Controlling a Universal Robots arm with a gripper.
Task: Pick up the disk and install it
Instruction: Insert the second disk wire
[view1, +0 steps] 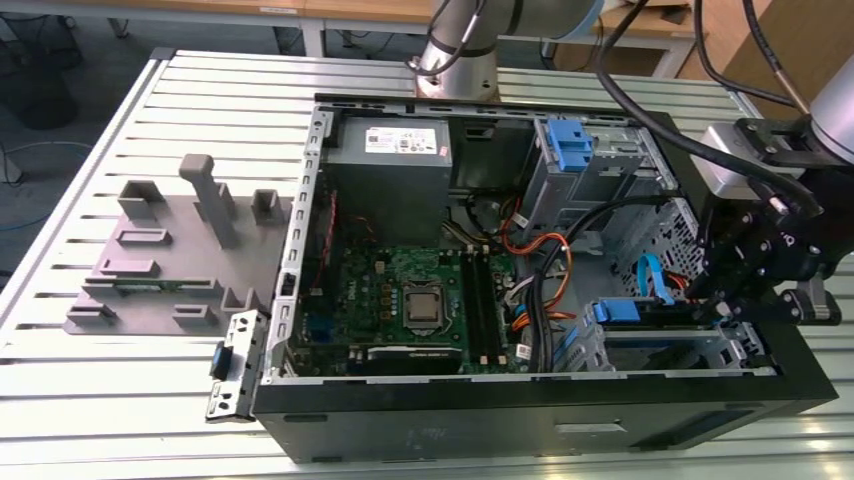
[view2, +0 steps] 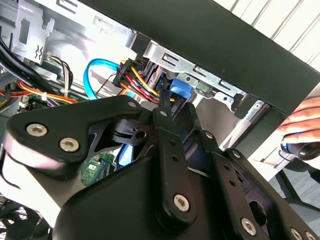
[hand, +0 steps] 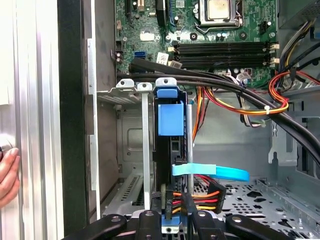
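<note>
Far off to the exterior view's left of the gripper (view1: 727, 300), a grey fixture (view1: 147, 250) is sitting on the table (view1: 80, 420), out of play. Moving right, the board (view1: 400, 300) is lying open in the case (view1: 534, 420), with a bundle of black cables (hand: 225, 85) sweeping across beyond the gripper. Now the disk (hand: 171, 122): it is standing on edge in the bay (hand: 130, 90), directly ahead of the gripper, blue carrier showing, seemingly seated already. Whether the gripper is clamping it or merely closing in, the pictures are not telling.

The danger is sitting right at the gripper's nose: a blue cable (hand: 220, 172) is crossing the disk's near end and a power plug (hand: 200, 192) is crowding it, so any sideways drift is likely to be snagging wires or tugging a connector loose. A skewed push could be jamming the carrier against the bay rails. A person's hand (hand: 7, 175) is resting outside the case wall, well clear of the gripper.
</note>
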